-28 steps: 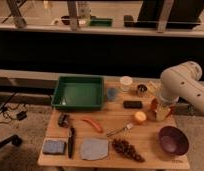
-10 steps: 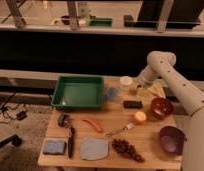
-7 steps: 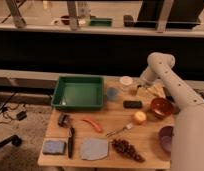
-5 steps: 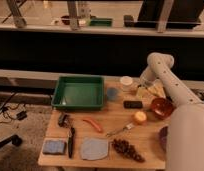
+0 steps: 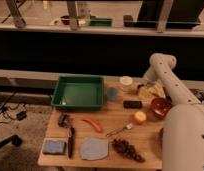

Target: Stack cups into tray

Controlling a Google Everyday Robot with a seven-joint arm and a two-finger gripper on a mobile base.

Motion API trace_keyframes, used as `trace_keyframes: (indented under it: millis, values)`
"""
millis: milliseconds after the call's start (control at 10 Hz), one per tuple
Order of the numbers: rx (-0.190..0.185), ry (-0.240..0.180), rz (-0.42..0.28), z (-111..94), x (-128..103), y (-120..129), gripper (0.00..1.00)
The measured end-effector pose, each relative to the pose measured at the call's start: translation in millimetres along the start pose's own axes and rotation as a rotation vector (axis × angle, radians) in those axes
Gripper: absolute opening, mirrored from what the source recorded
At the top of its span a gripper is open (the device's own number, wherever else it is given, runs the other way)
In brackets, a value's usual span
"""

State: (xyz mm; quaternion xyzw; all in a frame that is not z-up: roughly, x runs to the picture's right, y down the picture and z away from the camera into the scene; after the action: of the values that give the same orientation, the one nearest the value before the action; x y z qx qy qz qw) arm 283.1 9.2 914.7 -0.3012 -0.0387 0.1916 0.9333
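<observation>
A wooden table (image 5: 114, 114) stands on a grey carpeted floor (image 5: 30, 127), with dark cables (image 5: 7, 107) lying on the floor to the table's left and a chair base (image 5: 9, 142) on castors off its near left corner. Behind the table runs a pale low ledge (image 5: 25, 75), above that a wide dark panel (image 5: 70, 52), and higher still a lit sill (image 5: 45, 28) under glass panes parted by metal posts (image 5: 72, 11). The light is dim and warm, and the jaws hang over the table's far right part.
</observation>
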Motion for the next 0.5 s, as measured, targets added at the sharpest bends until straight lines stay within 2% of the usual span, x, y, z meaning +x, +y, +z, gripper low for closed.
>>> trace_keyframes:
  millis: [500]
  values:
    - [0.008,-0.002,-0.028,7.0,5.7,-0.5,0.8]
